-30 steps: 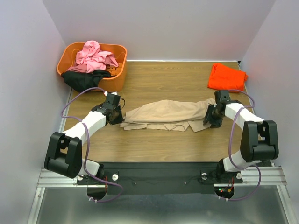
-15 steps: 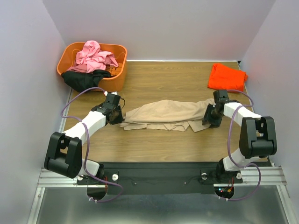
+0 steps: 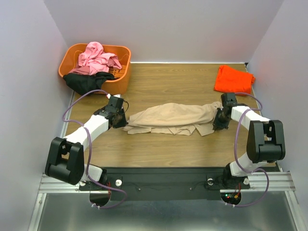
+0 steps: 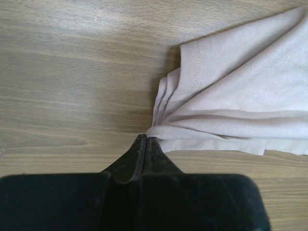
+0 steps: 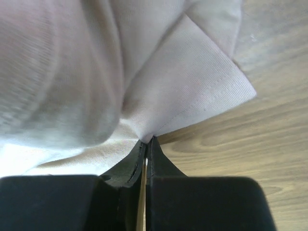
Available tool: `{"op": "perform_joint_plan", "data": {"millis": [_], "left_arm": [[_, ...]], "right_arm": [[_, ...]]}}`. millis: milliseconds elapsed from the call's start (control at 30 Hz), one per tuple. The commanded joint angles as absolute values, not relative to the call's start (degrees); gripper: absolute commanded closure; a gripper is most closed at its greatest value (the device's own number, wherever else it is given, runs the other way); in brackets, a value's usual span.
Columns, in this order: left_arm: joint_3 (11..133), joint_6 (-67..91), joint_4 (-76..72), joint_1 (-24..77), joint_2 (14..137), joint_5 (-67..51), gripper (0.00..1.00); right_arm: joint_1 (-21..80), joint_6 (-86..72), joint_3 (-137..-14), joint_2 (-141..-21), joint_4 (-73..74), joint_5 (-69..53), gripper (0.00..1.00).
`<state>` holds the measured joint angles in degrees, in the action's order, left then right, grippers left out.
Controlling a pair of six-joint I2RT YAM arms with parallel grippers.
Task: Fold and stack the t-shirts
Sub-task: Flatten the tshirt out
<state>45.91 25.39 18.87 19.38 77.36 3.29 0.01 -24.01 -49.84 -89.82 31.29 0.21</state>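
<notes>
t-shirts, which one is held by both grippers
The tan t-shirt, pinched at both ends; the orange-red t-shirt lies untouched far right, the rest sit at the basket.

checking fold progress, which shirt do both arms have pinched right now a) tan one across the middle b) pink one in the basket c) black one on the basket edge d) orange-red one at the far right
A: the left fingers and right fingers are each shut on an end of the tan shirt.

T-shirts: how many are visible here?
4. A tan shirt lies mid-table; an orange-red shirt at the far right; a pink shirt in the basket; a black shirt over its front rim. Others may hide beneath.
</notes>
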Motion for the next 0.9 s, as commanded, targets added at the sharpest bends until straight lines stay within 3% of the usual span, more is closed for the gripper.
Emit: {"op": "perform_joint_plan", "data": {"millis": [0,867], "left_arm": [[47.5,24.5,18.9,19.0,74.8,4.5,1.0],[74.1,16.3,25.6,19.0,54.9,10.4,1.0]], "right_arm": [[0.3,-24.3,-51.7,-90.8,28.0,0.3,1.0],[0.3,-14.2,-98.3,-64.0,41.7,14.6,1.0]]}}
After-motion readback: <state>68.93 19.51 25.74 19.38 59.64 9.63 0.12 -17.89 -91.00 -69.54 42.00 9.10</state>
